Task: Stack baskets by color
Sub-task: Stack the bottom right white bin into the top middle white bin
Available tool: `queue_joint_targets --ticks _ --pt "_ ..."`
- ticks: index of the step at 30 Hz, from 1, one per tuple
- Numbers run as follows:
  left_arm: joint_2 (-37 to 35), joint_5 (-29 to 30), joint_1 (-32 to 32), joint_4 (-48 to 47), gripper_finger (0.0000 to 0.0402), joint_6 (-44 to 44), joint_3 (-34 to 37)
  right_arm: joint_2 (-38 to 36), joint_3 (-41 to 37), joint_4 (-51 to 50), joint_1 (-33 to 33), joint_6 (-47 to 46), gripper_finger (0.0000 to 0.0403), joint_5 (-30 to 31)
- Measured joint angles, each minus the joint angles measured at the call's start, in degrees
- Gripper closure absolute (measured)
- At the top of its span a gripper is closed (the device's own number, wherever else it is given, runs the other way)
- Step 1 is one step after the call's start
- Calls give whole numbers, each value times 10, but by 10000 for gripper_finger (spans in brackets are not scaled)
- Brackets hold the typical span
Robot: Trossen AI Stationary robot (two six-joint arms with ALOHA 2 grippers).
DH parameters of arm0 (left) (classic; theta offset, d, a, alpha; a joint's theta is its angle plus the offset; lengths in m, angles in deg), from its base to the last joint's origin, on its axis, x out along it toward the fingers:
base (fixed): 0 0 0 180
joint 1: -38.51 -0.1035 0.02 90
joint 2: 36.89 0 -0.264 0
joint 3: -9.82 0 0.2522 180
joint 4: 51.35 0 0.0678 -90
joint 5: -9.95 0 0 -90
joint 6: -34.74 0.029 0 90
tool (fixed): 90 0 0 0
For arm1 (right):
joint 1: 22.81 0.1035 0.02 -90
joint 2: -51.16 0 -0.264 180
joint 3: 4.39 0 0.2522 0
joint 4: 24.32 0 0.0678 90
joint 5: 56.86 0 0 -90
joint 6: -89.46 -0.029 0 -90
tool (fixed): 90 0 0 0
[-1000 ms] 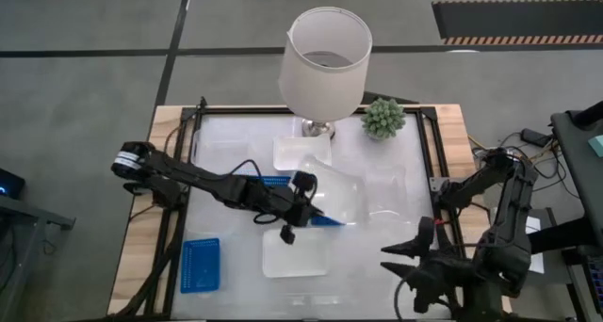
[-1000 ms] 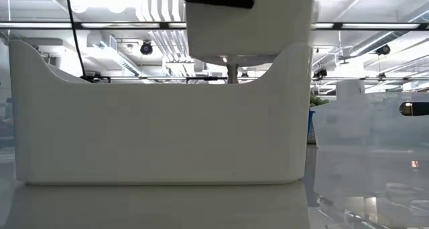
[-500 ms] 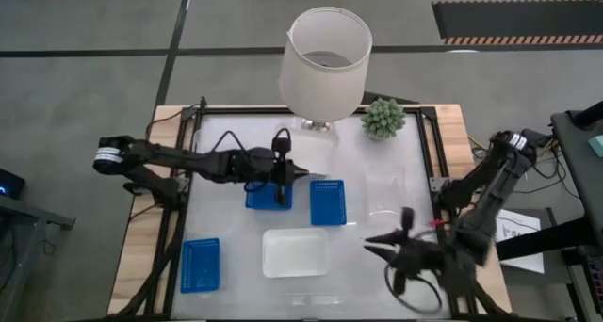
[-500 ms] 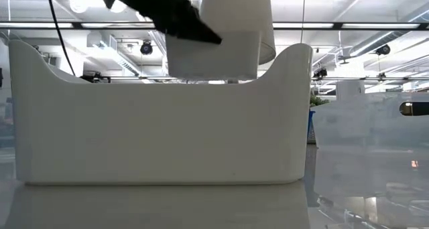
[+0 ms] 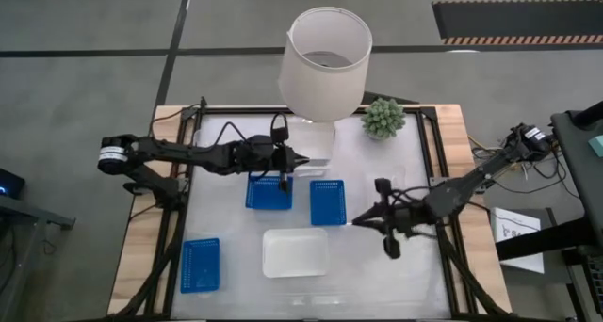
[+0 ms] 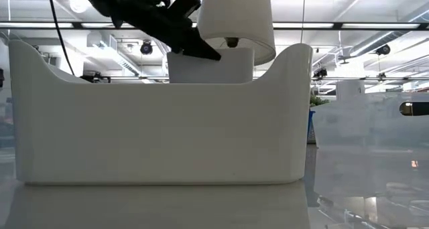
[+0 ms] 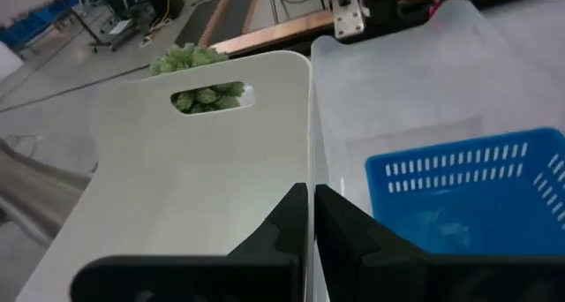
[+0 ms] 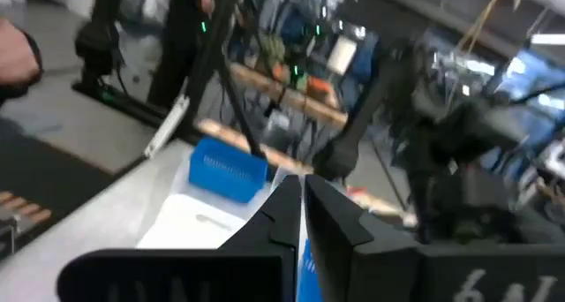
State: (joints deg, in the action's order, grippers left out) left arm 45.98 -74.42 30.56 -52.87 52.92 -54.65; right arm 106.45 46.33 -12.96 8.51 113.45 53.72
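Three blue baskets lie on the table: one (image 5: pixel 268 193) under my left gripper, one (image 5: pixel 328 201) just beside it toward the middle, and one (image 5: pixel 200 265) well apart near the front left corner. A white basket (image 5: pixel 295 252) sits in front of the middle pair, flat and empty. In the low view it (image 6: pixel 161 115) fills most of the frame as a broad white wall.

My left gripper (image 5: pixel 300 162) reaches across from the left edge, and its fingers (image 7: pixel 296 222) are clenched on the rim of another white basket (image 7: pixel 194 178), held up off the table near the lamp (image 5: pixel 325 63). The low view shows that basket (image 6: pixel 211 67) lifted, with my left gripper (image 6: pixel 204 53) at its upper left corner. Through its handle slot I see the plant (image 7: pixel 199 81), which stands at the back of the table beside the lamp.

My right gripper (image 5: pixel 363 220) is out over the table right of the middle blue basket, fingers (image 8: pixel 291 214) pressed together with nothing between them. A clear container (image 5: pixel 386 192) lies just behind it, hard to make out.
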Motion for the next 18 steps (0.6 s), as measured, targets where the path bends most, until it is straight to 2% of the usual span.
queue_joint_targets --ticks 6,10,18 --pt "1 -7 -7 20 401 -29 15 -68 -73 45 -19 28 391 -78" --pt "12 -9 -7 24 401 -28 16 -114 -119 82 -39 38 390 -82" --pt "31 -8 -10 41 401 -28 16 -191 -168 83 -52 26 390 -91"
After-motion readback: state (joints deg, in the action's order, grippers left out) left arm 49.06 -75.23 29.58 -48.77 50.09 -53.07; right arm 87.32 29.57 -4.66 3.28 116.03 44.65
